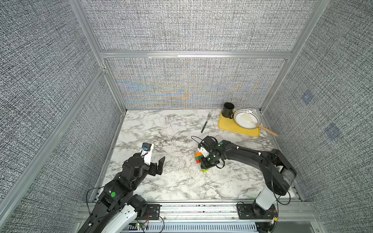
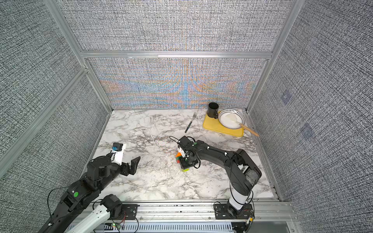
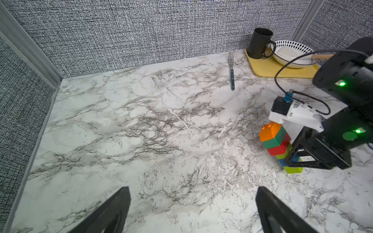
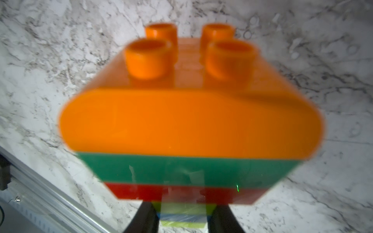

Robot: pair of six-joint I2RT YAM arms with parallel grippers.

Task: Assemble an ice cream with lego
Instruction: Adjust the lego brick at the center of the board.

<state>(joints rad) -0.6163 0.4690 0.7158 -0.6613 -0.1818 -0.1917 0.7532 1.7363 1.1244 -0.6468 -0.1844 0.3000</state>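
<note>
Your right hand (image 3: pixel 292 161) is gripping the ice cream (image 3: pixel 275 139) by its narrow stem, with the jaws closing around the blue brick between the two lime ones, near the middle of the tabletop (image 3: pixel 161 121). The stack is leaning a little, its orange top tipping away from the hand. I cannot tell whether the bottom lime brick is resting on the marble or hanging just above it. Your left hand (image 3: pixel 193 210) is hanging wide open and empty, well apart from the stack. All six bricks are looking joined, so you are probably finishing. You are handling something light, stiff and glossy, so it is likely slipping easily in smooth jaws. It is also top-heavy, with the wide green and red layers sitting over a thin stem. Any sideways push is probably going to snap the stem joints. For pressing or steadying, you are better off taking the flat long sides of the green and red layers
</note>
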